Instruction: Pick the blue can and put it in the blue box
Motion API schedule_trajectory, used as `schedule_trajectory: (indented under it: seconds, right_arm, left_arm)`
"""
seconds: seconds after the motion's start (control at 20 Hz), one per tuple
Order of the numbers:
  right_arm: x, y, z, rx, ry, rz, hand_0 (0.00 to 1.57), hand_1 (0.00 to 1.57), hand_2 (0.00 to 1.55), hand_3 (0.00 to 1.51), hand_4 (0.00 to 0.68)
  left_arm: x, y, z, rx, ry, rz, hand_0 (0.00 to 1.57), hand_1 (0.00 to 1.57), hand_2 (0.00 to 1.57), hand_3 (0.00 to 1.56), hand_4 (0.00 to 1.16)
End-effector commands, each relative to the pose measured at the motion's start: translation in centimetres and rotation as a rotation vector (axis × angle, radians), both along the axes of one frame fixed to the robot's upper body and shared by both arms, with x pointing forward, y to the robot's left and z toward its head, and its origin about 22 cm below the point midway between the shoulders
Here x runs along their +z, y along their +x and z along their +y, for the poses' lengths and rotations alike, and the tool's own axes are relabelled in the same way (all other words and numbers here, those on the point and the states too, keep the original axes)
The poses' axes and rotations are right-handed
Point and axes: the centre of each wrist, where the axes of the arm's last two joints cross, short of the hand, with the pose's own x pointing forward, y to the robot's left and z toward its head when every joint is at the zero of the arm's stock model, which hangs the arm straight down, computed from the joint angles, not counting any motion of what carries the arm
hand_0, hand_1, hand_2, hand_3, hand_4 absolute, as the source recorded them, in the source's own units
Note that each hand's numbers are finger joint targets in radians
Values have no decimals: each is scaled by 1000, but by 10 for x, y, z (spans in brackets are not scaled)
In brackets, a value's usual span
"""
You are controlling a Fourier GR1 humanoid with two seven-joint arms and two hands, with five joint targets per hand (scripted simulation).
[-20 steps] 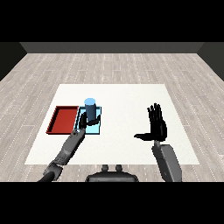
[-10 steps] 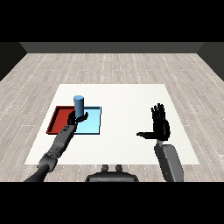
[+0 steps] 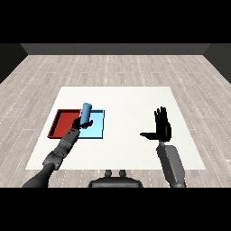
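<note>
**Ana:** Wood-plank floor all round, white table in the middle, and on its left side two trays side by side: the red tray and, touching it on the right, the blue tray.

**Ben:** And the blue can?

**Ana:** In the left hand, fingers curled round its lower part. It stands nearly upright, tipped a touch, and sits about over the seam between the two trays, at the blue tray's left edge. I can't tell whether its base touches anything.

**Ben:** Why held low like that?

**Ana:** My guess: gripping near the base keeps the can upright, so it can be set down on its bottom rather than toppled in.

**Ben:** The other hand?

**Ana:** The right hand is well apart, over bare table on the right, fingers straight up, thumb out to the side, holding nothing. Looks parked there to stay clear of the trays.

**Ben:** So what's left?

**Ana:** I'd say a nudge rightward so the can clears the red tray, then release.
</note>
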Motion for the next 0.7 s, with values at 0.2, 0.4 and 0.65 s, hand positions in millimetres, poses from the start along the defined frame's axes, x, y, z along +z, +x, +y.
schedule_trajectory:
  seconds: [0.2,0.4,0.65]
  right_arm:
    - [-21,0,15,12,35,2,0,0,0,0,0]
    - [-10,-1,-9,-1,13,-21,0,0,0,0,0]
    - [-24,1,11,13,29,-9,0,0,0,0,0]
  left_arm:
    - [-16,-12,2,-18,-25,193,1537,1537,1418,337,835]
    - [-30,-22,-11,-15,-13,235,1447,1447,1387,0,515]
    - [-24,-18,-3,10,82,227,0,0,0,0,0]
